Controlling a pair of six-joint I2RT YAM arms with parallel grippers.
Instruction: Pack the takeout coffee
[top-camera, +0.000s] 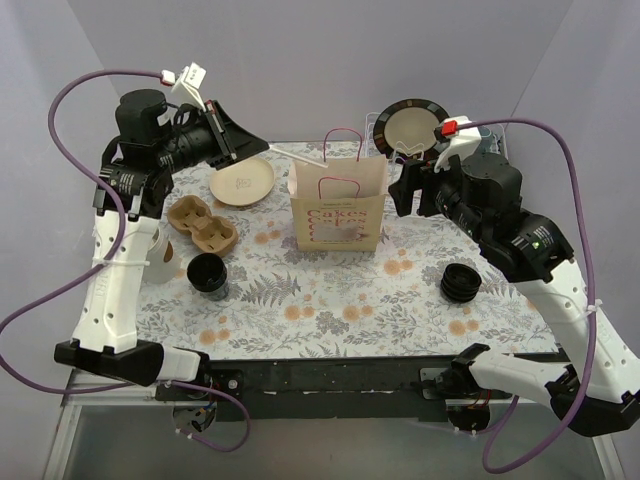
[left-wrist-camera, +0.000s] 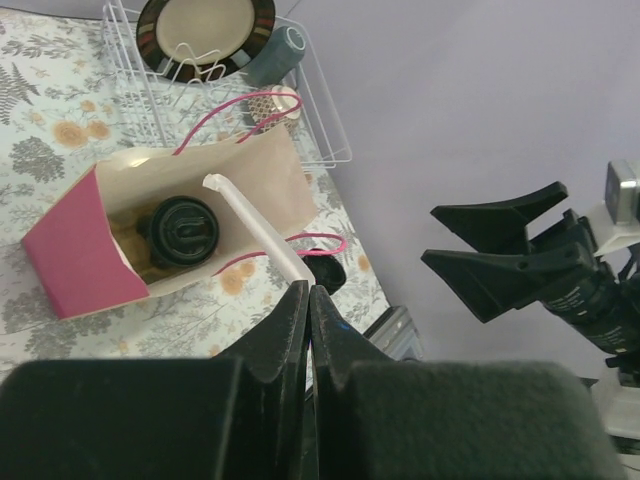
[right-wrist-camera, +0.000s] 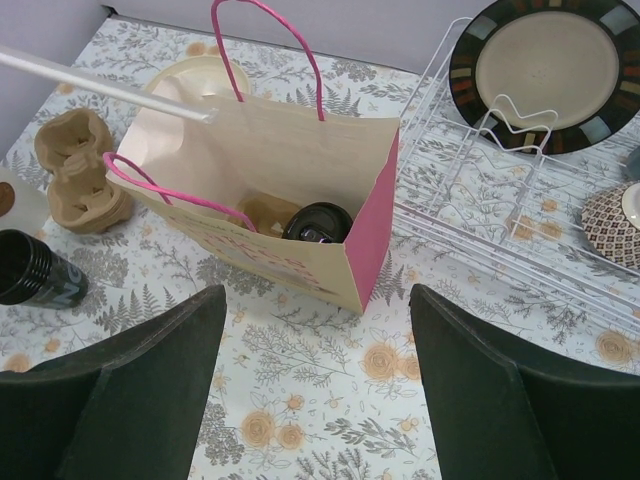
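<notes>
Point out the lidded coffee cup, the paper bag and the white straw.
lidded coffee cup (left-wrist-camera: 182, 232), left wrist view, on its round lid, down inside the bag.
paper bag (top-camera: 338, 220), top external view, on its printed front face.
white straw (left-wrist-camera: 257, 230), left wrist view, about halfway along it.

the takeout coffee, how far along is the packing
Done: the takeout coffee, lid on, stands inside the paper bag. In hand: the left gripper is shut on a white straw, its far tip at the bag's mouth. Left: probably dropping that straw in. The right gripper hangs open and empty near the bag.
</notes>
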